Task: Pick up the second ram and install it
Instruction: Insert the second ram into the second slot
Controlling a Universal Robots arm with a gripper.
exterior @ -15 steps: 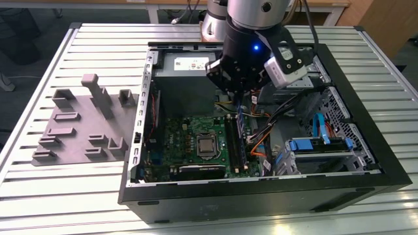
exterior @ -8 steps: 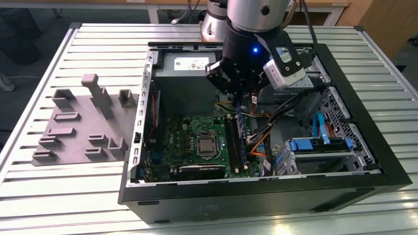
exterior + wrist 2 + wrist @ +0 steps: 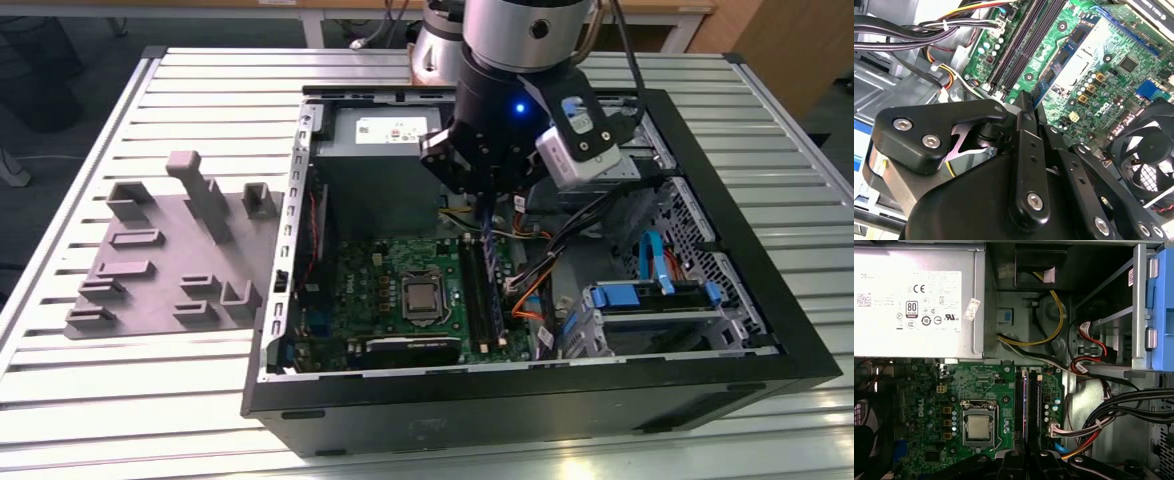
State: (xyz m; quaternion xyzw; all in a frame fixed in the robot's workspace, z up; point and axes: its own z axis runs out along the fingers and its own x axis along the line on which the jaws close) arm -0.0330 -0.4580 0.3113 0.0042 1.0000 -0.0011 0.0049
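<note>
A: Status on the gripper point(image 3: 489, 195)?

B: It hangs inside the open PC case point(image 3: 747, 330), over the slot rails point(image 3: 1026, 405) beside the CPU socket point(image 3: 978, 427). In the exterior view a thin dark blade runs down from the linkage toward the rails. I read that as the second ram point(image 3: 491, 262), clamped edge-on between near-closed jaws. Can't confirm the pinch itself; the linkage hides the tips in both wrist views.

A: Seated?

B: No. Its lower edge is still well above the rails.

A: Risks?

B: If the stick is skewed along the rail, or the notch is off, pressing down could jam it or stress the motherboard point(image 3: 979, 390). The latches may not catch if one end goes in first. The cable bundle point(image 3: 1114, 415) lies just beside the rails and could snag the linkage.

A: Further back?

B: Power supply point(image 3: 919, 300) behind the board. Grey fixture plate point(image 3: 160, 260) sits outside the case on the desk point(image 3: 120, 400), well apart.
</note>
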